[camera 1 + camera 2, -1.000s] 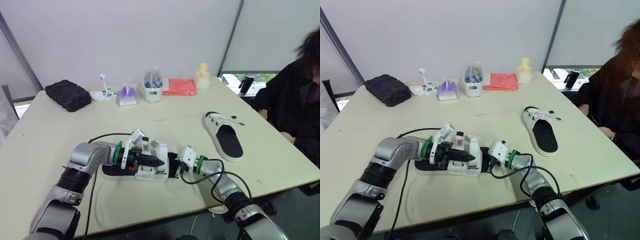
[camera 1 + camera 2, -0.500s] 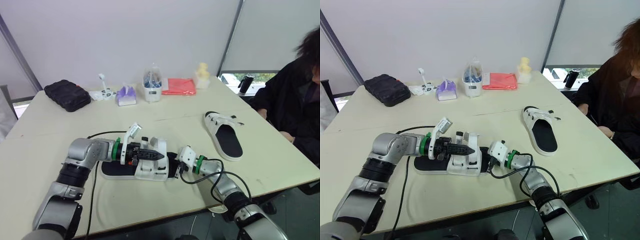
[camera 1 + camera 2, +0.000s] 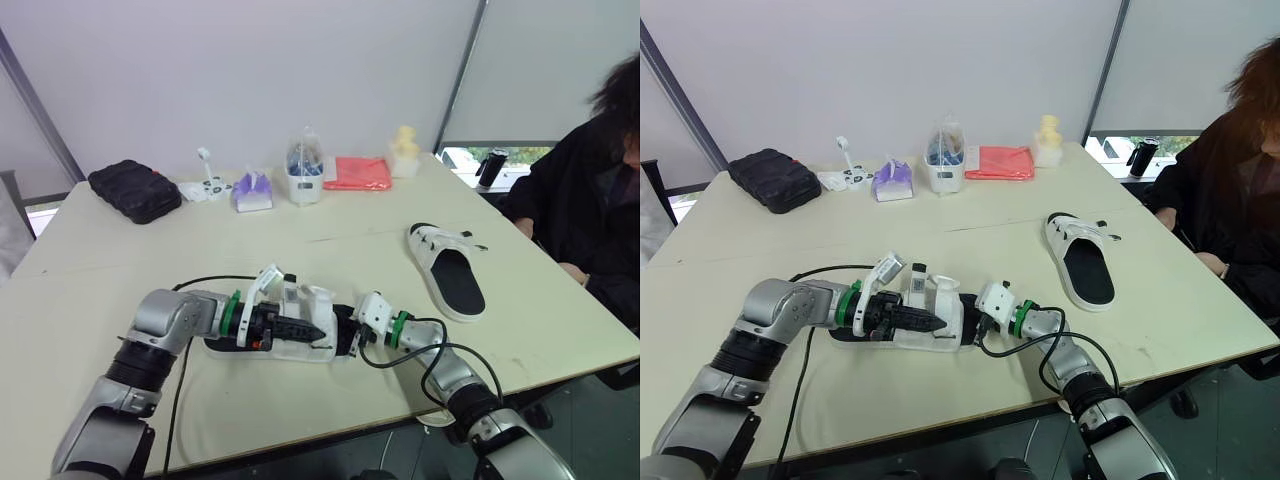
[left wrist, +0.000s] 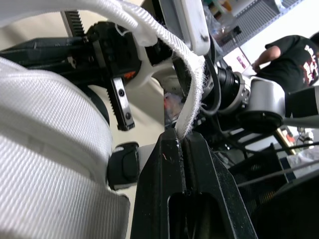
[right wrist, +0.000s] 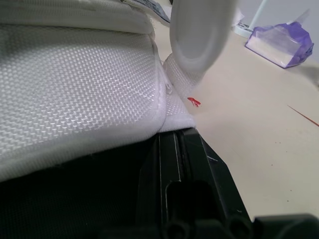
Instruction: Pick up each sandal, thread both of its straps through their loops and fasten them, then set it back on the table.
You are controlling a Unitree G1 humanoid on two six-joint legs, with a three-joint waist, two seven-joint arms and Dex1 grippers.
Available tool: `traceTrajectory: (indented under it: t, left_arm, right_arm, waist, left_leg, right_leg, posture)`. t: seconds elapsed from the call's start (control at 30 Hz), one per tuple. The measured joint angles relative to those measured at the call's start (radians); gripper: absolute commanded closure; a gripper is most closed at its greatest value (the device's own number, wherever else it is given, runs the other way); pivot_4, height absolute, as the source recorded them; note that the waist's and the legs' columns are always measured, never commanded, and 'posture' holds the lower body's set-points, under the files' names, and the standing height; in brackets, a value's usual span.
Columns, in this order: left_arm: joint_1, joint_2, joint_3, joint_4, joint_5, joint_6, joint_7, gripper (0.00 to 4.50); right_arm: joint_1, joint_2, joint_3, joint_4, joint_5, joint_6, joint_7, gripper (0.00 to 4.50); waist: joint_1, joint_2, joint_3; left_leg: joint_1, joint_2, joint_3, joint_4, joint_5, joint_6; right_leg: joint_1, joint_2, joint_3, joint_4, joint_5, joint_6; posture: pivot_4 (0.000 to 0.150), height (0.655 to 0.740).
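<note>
A white-strapped sandal with a black footbed (image 3: 296,347) lies near the table's front, between both arms. My left gripper (image 3: 318,329) reaches across it from the left and is shut on a white strap (image 4: 192,84), pinched at the fingertips (image 4: 183,141). My right gripper (image 3: 349,341) meets the sandal's right end, shut on the edge of its woven white upper (image 5: 79,84). The second sandal (image 3: 447,270), white with a black footbed, lies untouched on the table to the right.
Along the back stand a black case (image 3: 135,190), a purple tissue pack (image 3: 253,190), a clear container (image 3: 306,170), a red cloth (image 3: 358,173) and a yellow figure (image 3: 405,150). A person (image 3: 590,200) sits at the right edge. Black cables (image 3: 432,352) loop by my right arm.
My left gripper, still holding the strap, is at about the same height over the sandal as half a second ago. The right gripper and the far sandal have stayed put.
</note>
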Motion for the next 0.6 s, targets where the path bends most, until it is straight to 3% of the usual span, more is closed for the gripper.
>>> traceTrajectory:
  t: [0.17,0.27,0.43,0.6]
  left_arm:
    - [-0.044,-0.01,0.028,0.016,-0.001,-0.012,0.016,4.48]
    - [-0.024,-0.016,0.024,0.017,0.033,-0.068,0.036,3.7]
    - [0.006,-0.016,0.019,-0.012,0.044,-0.086,0.04,1.29]
    - [0.033,-0.016,0.032,-0.076,0.036,-0.087,0.062,1.29]
  right_arm:
    - [0.0,0.002,0.0,0.0,-0.001,0.0,-0.001,4.5]
    - [0.0,0.003,0.0,0.0,-0.001,0.0,-0.001,4.5]
    - [0.0,0.003,0.0,0.0,-0.002,0.0,-0.002,4.5]
    - [0.0,0.005,0.0,0.001,-0.006,0.0,-0.006,4.5]
  waist:
    - [-0.001,0.0,0.0]
    - [-0.001,0.0,0.0]
    - [0.0,0.0,0.0]
    - [-0.001,0.0,0.0]
  left_leg:
    - [0.0,0.0,0.0,0.0,0.0,0.0]
    - [0.0,0.0,0.0,0.0,0.0,0.0]
    - [0.0,0.0,0.0,0.0,0.0,0.0]
    - [-0.001,0.0,0.0,0.0,0.0,0.0]
  right_leg:
    - [0.0,0.0,0.0,0.0,0.0,0.0]
    - [0.0,0.0,0.0,0.0,0.0,0.0]
    - [0.0,0.0,0.0,0.0,0.0,0.0]
    - [0.001,0.0,0.0,0.0,0.0,0.0]
  posture:
    - [0.15,0.74]
    - [0.15,0.74]
    - [0.15,0.74]
    - [0.15,0.74]
